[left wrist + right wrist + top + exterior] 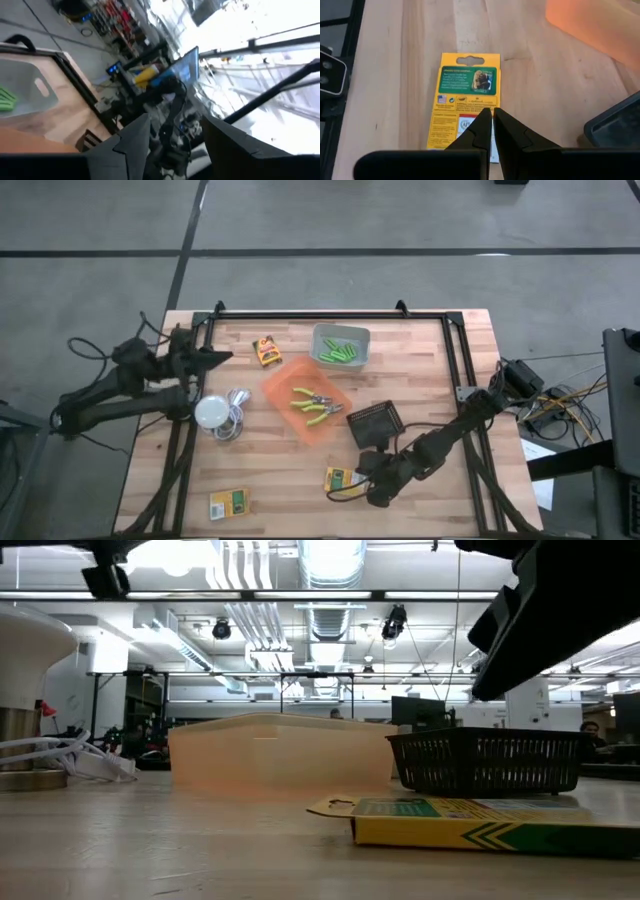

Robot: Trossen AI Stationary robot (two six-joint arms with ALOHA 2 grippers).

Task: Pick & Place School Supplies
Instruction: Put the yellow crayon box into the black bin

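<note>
right gripper (492, 125) jaws closed, over yellow box (466, 107) near orange bin (308, 402); probably open before descending. left gripper (172, 142) open, moving.

The left arm reaches in across the table's left edge, its wrist raised and tipped upward so that its camera looks off into the room. The left gripper (215, 356) sits at the far left of the table, its two dark fingers (131, 142) partly open with nothing between them.

The right arm reaches in from the right edge, slanting across the near right part of the table with its wrist angled down. The right gripper (372, 483) points at the tabletop near the front edge; its fingertips (481, 131) are pressed together and grip nothing.
</note>
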